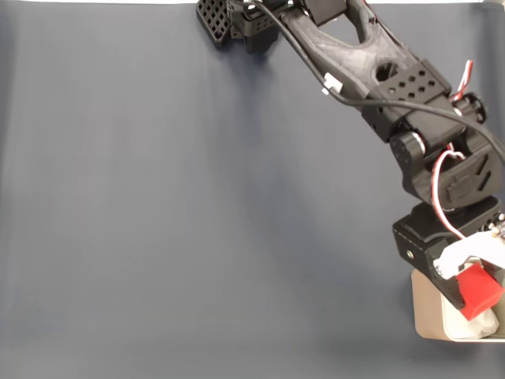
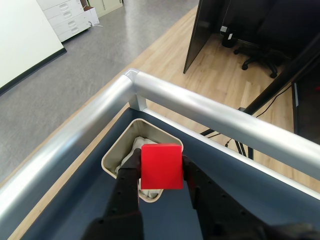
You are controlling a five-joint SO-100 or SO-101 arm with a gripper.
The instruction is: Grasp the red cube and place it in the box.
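My gripper (image 1: 476, 290) is shut on the red cube (image 1: 479, 290) at the lower right of the fixed view, held above the box (image 1: 426, 316), whose beige wall and white padding (image 1: 473, 325) show beneath it. In the wrist view the red cube (image 2: 161, 166) sits clamped between the two black fingers (image 2: 127, 176), hanging over the near end of the beige box (image 2: 120, 150) with its white padding (image 2: 136, 148) showing inside.
The dark blue-grey table cloth (image 1: 197, 205) spreads left of the arm. The arm's black base (image 1: 245, 20) stands at the top edge. In the wrist view a silver metal rail (image 2: 200, 107) frames the table corner just beyond the box.
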